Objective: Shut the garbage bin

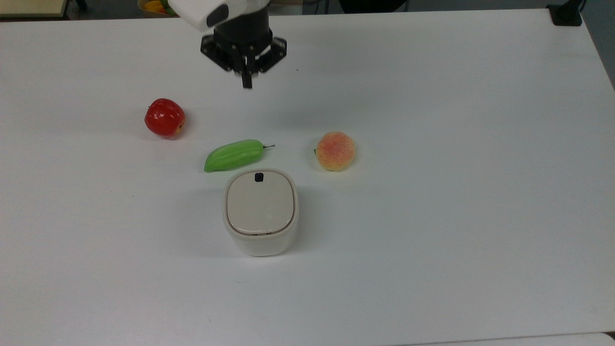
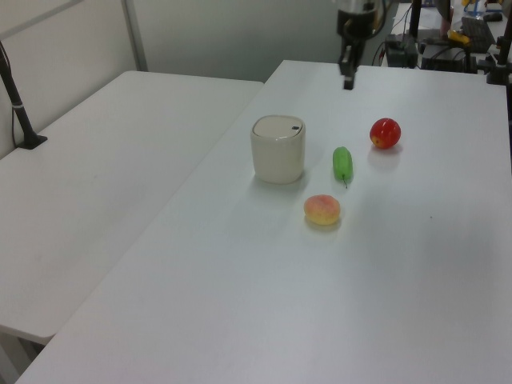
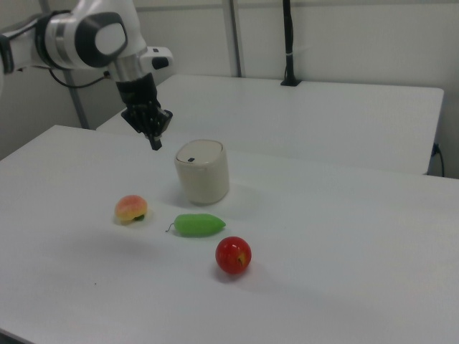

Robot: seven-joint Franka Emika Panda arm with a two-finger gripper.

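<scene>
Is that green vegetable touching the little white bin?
Apart. In the top view a thin strip of bare table runs between the green vegetable and the garbage bin; the right view shows the gap too.

White glossy arm (image 3: 86, 36), grey joint cap, black wrist, black hand (image 1: 246, 79).
</scene>
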